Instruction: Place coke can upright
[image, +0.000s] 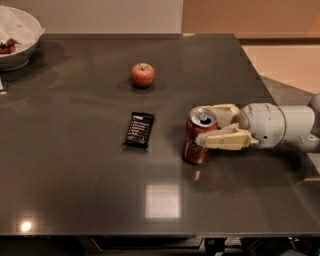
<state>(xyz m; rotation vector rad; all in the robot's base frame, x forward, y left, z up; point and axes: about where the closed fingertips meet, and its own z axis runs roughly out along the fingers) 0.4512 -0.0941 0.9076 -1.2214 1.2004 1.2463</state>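
one camera | high, tilted down over table (75, 190) | mid range | gripper (201, 127) releases coke can (194, 150), right

At the right of the frame, the coke can (194, 150) is seen standing on the dark bench (75, 190), slightly tilted and between the two opening fingers of the tool (201, 127). A black snack bar (139, 129) is laid left of it, with an apple (143, 75) farther up and a white bowl (15, 57) at the upper left.
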